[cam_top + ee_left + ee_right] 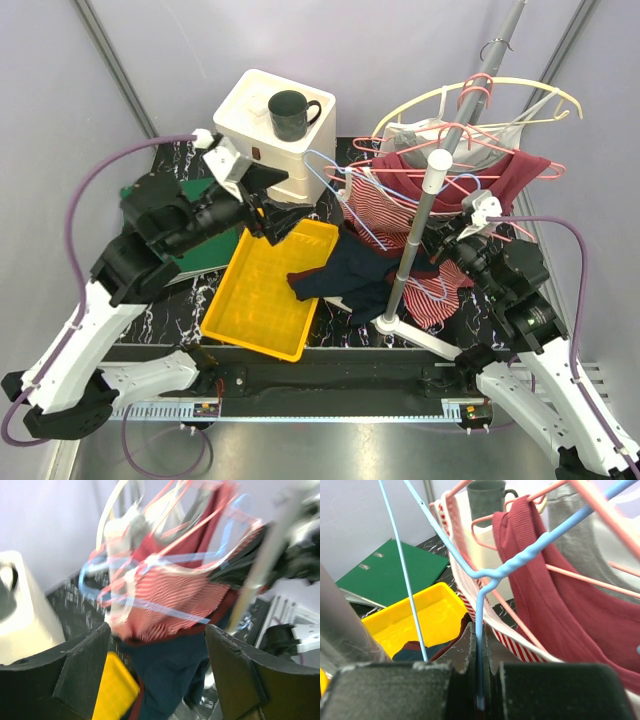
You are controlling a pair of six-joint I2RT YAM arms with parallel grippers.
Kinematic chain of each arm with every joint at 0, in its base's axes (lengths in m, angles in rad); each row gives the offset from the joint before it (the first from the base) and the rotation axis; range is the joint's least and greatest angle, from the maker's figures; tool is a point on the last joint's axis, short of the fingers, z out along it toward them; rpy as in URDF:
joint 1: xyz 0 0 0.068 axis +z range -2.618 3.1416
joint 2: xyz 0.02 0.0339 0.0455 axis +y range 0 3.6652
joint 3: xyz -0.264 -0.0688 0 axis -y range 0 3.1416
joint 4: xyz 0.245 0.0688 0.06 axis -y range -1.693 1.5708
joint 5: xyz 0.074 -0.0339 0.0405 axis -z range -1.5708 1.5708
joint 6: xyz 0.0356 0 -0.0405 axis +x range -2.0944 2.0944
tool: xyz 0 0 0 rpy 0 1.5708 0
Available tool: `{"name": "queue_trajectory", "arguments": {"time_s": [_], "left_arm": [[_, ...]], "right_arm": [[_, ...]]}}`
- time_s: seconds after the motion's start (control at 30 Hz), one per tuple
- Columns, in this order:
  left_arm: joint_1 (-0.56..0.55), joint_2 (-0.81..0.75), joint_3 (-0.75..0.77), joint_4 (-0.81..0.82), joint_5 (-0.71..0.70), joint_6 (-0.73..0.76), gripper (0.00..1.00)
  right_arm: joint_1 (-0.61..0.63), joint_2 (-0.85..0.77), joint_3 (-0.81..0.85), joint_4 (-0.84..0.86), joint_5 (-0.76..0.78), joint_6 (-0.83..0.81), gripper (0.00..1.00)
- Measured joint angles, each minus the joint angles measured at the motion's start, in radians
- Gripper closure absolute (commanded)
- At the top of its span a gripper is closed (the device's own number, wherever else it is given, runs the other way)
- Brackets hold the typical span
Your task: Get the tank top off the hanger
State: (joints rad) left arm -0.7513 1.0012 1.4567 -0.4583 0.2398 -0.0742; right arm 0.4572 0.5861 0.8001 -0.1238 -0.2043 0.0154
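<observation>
A blue wire hanger (335,185) is in front of the pink and cream hangers on the rack. My right gripper (455,235) is shut on its wire, which shows pinched between the fingers in the right wrist view (480,675). A navy tank top with maroon trim (350,275) droops from the hangers onto the table and the yellow tray's edge. It also shows in the left wrist view (170,675), below a red-striped top (170,597). My left gripper (272,218) is open and empty, facing the garments with the navy top between its fingers (82,665) but apart from them.
A yellow tray (255,300) lies at centre left. A white box (270,130) with a dark mug (290,112) stands behind it, and a green binder (205,235) lies under my left arm. The rack pole (420,225) and its base (400,325) stand at centre. A maroon garment (505,170) hangs at the right.
</observation>
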Motion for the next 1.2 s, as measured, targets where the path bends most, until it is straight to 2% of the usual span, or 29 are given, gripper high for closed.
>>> {"name": "queue_trajectory", "arguments": {"time_s": [0.2,0.43,0.57,0.87,1.1,1.2], "left_arm": [[-0.001,0.069,0.169,0.005,0.090,0.057,0.18],[-0.007,0.305,0.329,-0.058,0.093,0.084,0.18],[-0.040,0.381,0.336,-0.140,0.103,0.118,0.17],[-0.115,0.409,0.337,-0.211,0.124,0.219,0.18],[-0.146,0.483,0.337,-0.272,0.106,0.287,0.25],[-0.174,0.513,0.333,-0.283,0.030,0.313,0.37]], "right_arm": [[0.000,0.028,0.006,-0.010,-0.070,-0.008,1.00],[-0.002,0.099,0.070,-0.079,-0.218,-0.045,1.00],[-0.003,0.135,0.078,-0.106,-0.273,-0.061,1.00],[-0.006,0.165,0.078,-0.127,-0.331,-0.078,1.00],[-0.007,0.154,0.078,-0.135,-0.344,-0.089,1.00],[-0.007,0.154,0.078,-0.135,-0.349,-0.091,1.00]]}}
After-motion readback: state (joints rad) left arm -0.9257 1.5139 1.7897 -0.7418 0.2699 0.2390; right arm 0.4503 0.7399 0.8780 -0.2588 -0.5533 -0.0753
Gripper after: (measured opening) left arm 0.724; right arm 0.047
